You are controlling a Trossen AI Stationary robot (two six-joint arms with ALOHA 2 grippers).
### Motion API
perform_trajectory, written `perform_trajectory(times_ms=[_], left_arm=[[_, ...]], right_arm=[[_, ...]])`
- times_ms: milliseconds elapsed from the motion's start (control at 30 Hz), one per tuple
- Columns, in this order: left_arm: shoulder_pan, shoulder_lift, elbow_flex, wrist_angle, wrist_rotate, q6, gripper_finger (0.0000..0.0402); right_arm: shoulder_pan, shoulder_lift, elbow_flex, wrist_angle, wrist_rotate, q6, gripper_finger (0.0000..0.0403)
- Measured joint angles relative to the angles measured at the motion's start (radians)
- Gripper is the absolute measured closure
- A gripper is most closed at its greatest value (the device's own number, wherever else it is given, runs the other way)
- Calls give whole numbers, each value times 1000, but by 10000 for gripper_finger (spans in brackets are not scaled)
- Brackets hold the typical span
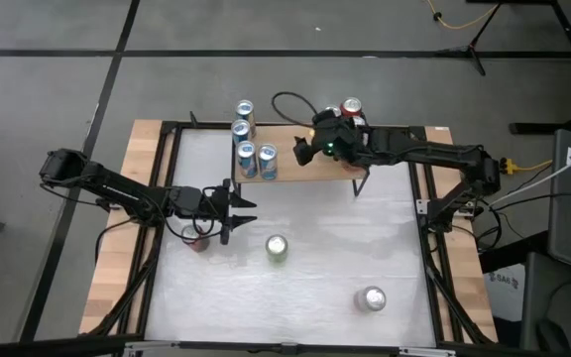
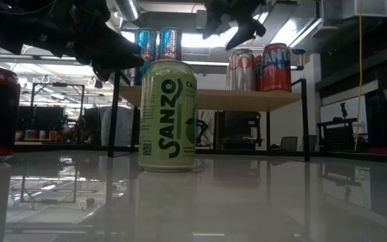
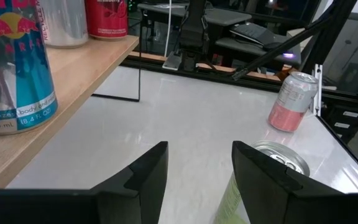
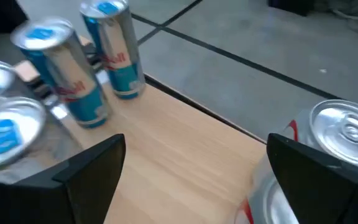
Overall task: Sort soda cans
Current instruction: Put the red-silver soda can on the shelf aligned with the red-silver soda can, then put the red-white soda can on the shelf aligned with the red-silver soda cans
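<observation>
A wooden shelf (image 1: 310,171) stands at the table's far side. Several blue soda cans (image 1: 247,156) stand on its left end, and red and silver cans (image 1: 351,107) on its right end. On the table stand a yellow-green can (image 1: 277,248), a pink-and-silver can (image 1: 371,298) and a red can (image 1: 198,238). My left gripper (image 1: 244,212) hangs open, well above the table, left of the green can (image 3: 278,163), beside the red can. My right gripper (image 1: 300,151) is open above the shelf's middle, between the blue cans (image 4: 64,68) and a red can (image 4: 340,143).
The shelf rests on thin black legs (image 2: 116,121) with open table under it. A black metal frame (image 1: 429,248) runs along the table's sides. A cable (image 1: 285,99) loops behind the shelf. Open table lies between the green can and the pink can.
</observation>
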Motion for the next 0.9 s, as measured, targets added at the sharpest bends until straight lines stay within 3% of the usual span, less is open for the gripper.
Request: perform_trajectory(times_ms=[200,433,533,900], left_arm=[[0,0,0,28,4,0,229],[0,-33,5,65,9,-33,229],[0,-53,34,62,46,-50,230],[0,-99,316,-472,91,-18,235]], right_arm=[[0,-41,0,3,-119,-6,22],[19,-47,0,29,-408,-93,22],[65,-47,0,48,-427,-144,22],[243,-47,1,77,-427,-270,22]])
